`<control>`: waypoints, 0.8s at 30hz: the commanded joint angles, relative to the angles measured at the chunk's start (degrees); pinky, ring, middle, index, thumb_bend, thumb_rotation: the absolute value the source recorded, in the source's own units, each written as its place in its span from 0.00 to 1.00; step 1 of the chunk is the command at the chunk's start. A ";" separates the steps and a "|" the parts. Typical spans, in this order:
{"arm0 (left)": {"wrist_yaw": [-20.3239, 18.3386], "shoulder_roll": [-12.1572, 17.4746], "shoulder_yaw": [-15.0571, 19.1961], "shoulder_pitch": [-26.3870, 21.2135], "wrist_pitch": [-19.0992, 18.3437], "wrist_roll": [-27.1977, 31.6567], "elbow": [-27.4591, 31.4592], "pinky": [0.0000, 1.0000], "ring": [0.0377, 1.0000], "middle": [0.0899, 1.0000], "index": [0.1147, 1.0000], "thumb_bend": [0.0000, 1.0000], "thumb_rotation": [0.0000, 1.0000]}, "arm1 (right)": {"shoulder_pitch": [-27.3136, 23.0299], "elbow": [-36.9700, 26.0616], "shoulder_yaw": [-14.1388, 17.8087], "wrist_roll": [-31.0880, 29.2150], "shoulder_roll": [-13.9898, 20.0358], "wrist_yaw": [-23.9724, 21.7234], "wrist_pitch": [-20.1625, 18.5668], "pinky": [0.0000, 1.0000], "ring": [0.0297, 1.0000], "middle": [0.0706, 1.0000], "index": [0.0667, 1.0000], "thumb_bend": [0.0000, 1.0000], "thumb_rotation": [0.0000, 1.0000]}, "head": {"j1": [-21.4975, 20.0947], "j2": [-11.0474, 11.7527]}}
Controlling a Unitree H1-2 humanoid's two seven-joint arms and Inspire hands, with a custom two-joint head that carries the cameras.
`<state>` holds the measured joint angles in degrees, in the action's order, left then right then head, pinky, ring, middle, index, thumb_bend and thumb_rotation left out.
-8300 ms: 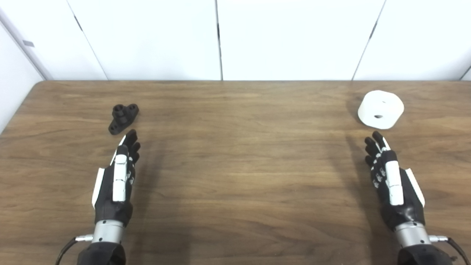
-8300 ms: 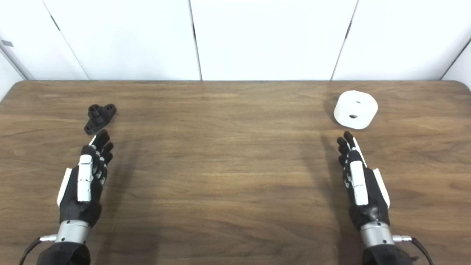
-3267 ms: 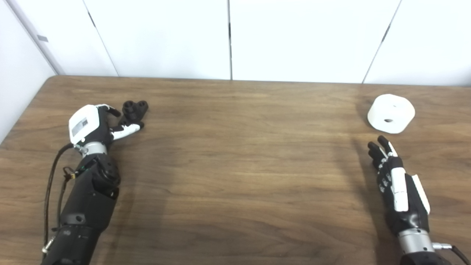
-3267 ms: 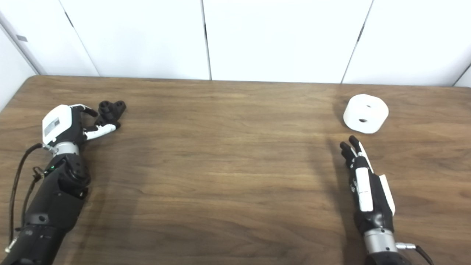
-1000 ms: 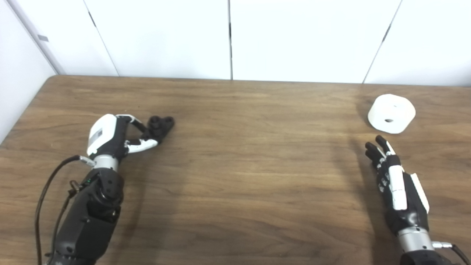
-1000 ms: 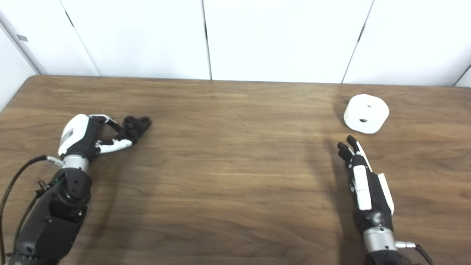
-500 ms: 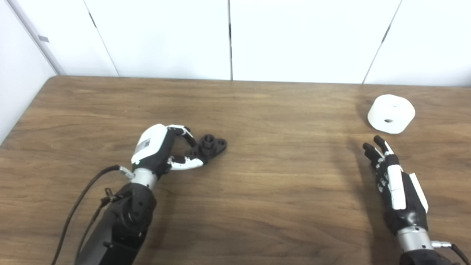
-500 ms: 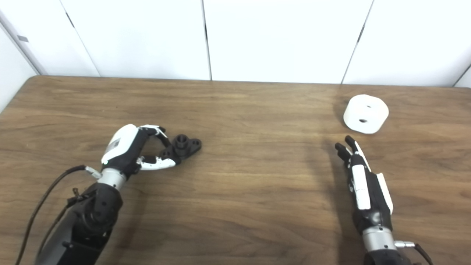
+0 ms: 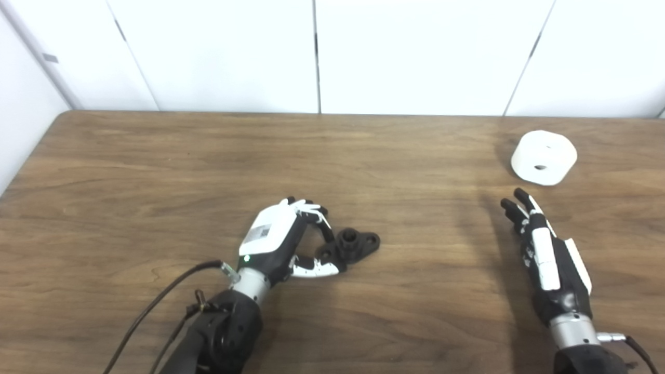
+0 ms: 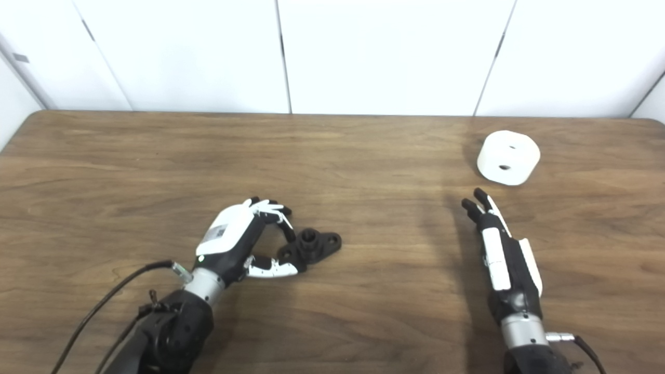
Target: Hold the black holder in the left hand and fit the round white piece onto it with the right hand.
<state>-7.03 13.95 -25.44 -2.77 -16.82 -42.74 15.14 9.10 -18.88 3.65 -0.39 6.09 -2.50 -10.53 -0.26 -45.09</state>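
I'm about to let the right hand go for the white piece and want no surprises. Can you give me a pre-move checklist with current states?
1. Left hand gripping the black holder: ok, fingers pinch its near end.
2. Holder lifted off the table: cannot tell.
3. Right hand free and open: ok.
4. Round white piece unobstructed, just beyond the right hand: ok.
5. White piece fitted on holder: not ok, they lie far apart.
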 commanded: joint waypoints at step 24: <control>-2.30 -0.45 -1.62 7.28 8.91 -2.53 3.42 0.97 0.90 0.78 0.42 0.52 0.06 | 0.84 -8.11 2.16 -1.62 1.52 -0.30 -2.19 1.00 0.91 0.89 0.94 0.57 0.95 | -6.11 -1.24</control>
<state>-7.75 12.88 -26.79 3.38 -8.23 -44.53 17.82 9.12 -23.65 5.00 -0.87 6.28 -2.50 -12.79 -6.32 -46.14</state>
